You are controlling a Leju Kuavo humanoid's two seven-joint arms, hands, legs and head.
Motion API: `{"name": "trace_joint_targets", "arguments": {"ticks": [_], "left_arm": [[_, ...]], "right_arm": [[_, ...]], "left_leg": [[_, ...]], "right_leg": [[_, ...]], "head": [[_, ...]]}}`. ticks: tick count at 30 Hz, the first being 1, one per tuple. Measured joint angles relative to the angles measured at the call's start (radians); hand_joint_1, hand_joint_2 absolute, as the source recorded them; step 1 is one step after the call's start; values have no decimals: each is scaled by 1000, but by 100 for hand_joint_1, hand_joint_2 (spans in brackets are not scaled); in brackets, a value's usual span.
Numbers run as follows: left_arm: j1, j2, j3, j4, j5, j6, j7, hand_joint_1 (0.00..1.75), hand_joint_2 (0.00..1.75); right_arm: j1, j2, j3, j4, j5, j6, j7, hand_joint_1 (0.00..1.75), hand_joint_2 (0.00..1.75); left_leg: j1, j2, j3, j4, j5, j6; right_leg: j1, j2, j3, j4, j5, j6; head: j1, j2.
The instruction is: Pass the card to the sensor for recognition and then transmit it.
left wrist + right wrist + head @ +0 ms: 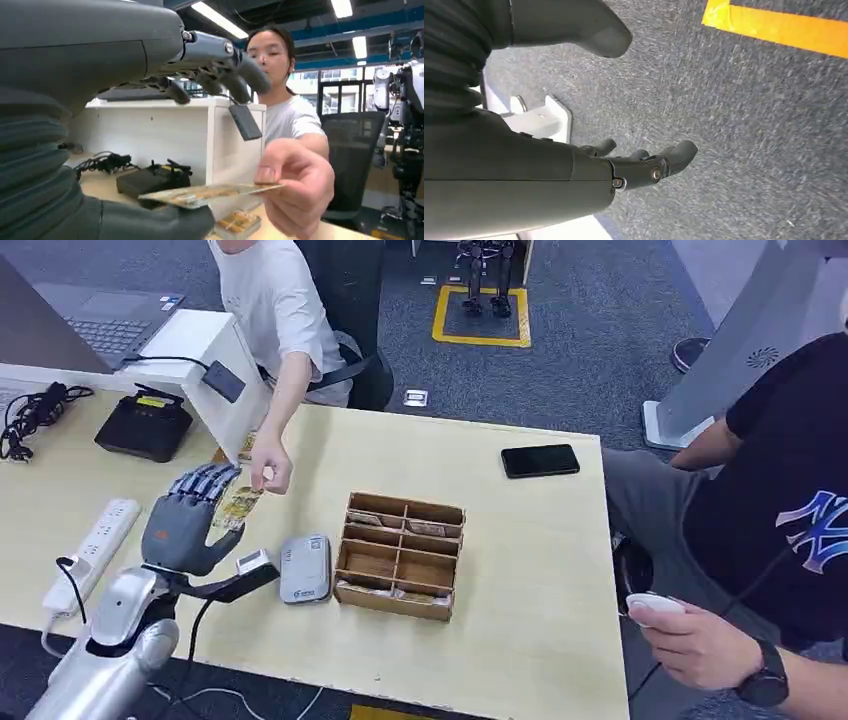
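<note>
Now the robot's left hand (pixel 190 525), raised over the pale wooden table's (pixel 520 540) left side, closes on a yellowish patterned card (pixel 236 508), whose far end a person's hand (pixel 270 465) grips. Right of it lies a grey sensor pad (pixel 305 568). The right hand (pixel 644 162) hangs open, holding nothing.

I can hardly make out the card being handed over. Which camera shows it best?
The left wrist view: the card lies close and edge-on between the left hand and a person's hand. The head view shows it small; the right wrist view shows floor.
</note>
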Motion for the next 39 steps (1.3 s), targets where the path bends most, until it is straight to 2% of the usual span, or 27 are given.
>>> {"name": "trace_joint_targets", "arguments": {"ticks": [6,12,15,24,26,27,29,30,31,39], "left_arm": [[38,-13,14,-6,9,15,-9,175,175],[41,-16,27,-21,29,20,-23,175,175],[49,-19,31,-31,75,15,-49,175,175],[50,-20,31,-32,80,15,-52,175,175],[52,-22,32,-36,107,15,-68,175,175],[58,-27,34,-45,168,16,-105,175,175],[66,-42,48,-54,211,16,-126,175,175],[71,-64,57,-68,402,-64,-169,175,175],[72,-132,69,-113,646,-246,-102,175,175],[70,-148,81,-120,671,-246,-97,175,175]], "right_arm": [[2,-8,-6,5,-11,-19,0,0,175],[3,-10,-10,6,-23,-21,-6,0,175],[3,-11,-13,7,-26,-20,-7,0,175],[3,-11,-13,7,-26,-20,-7,0,175],[3,-11,-14,7,-26,-20,-8,0,175],[3,-11,-17,7,-29,-20,-10,0,175],[3,-11,-20,8,-29,-20,-16,0,175],[4,-11,-24,10,-35,-21,-21,0,175],[4,-11,-32,14,-53,-34,-18,0,175],[4,-11,-32,15,-53,-32,-24,0,175]], "left_leg": [[0,0,0,0,0,0],[0,0,0,0,0,0],[0,0,0,0,0,0],[0,0,0,0,0,0],[0,0,0,0,0,0],[0,0,0,0,0,0],[0,0,0,0,0,0],[0,0,0,0,0,0],[0,0,0,0,0,0],[0,0,0,0,0,0]], "right_leg": [[0,0,0,0,0,0],[0,0,0,0,0,0],[0,0,0,0,0,0],[0,0,0,0,0,0],[0,0,0,0,0,0],[0,0,0,0,0,0],[0,0,0,0,0,0],[0,0,0,0,0,0],[0,0,0,0,0,0],[0,0,0,0,0,0]], "head": [[0,0],[0,0],[0,0],[0,0],[0,0],[0,0],[0,0],[0,0],[0,0],[0,0]]}}
